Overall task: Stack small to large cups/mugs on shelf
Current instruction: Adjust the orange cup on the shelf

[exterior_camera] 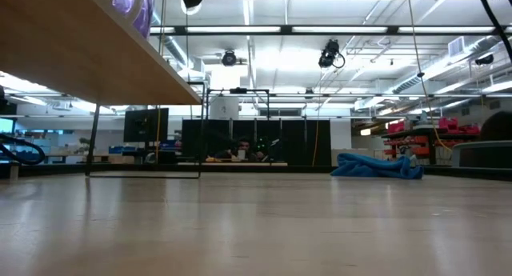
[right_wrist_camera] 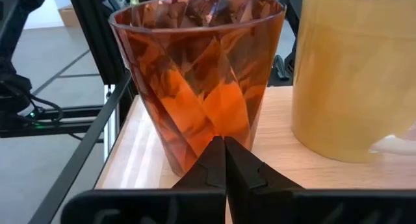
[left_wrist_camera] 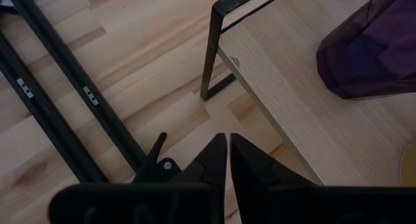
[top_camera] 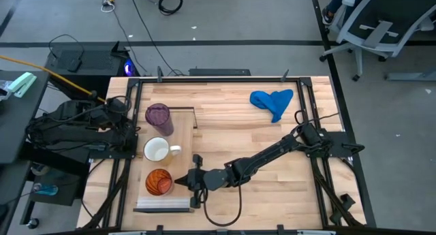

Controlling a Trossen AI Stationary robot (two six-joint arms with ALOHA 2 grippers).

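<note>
The shelf (top_camera: 178,126) lies along the table's (top_camera: 238,136) left side w/ three vessels in a row on it. The purple tumbler (top_camera: 158,116) sits at the shelf's 12 o'clock end by the dark metal frame, the white mug (top_camera: 157,150) is mid-shelf w/ its handle pointing to 3 o'clock, and the orange-red cup (top_camera: 159,182) stands at the 6 o'clock end, upright.

The right end effector (top_camera: 181,181) reaches across the table from the right arm's base at 3 o'clock and sits just beside the orange-red cup, at the cup's 3 o'clock. Its fingers (right_wrist_camera: 214,162) are pressed together, closed on nothing, tips right at the cup's faceted wall; whether they touch it can't be told.

The left end effector (left_wrist_camera: 228,160) waits off the shelf's left edge, near the frame leg; fingers closed, nothing held.

A blue cloth (top_camera: 272,102) lies crumpled at approx 1 o'clock on the table, well apart from the shelf.
</note>
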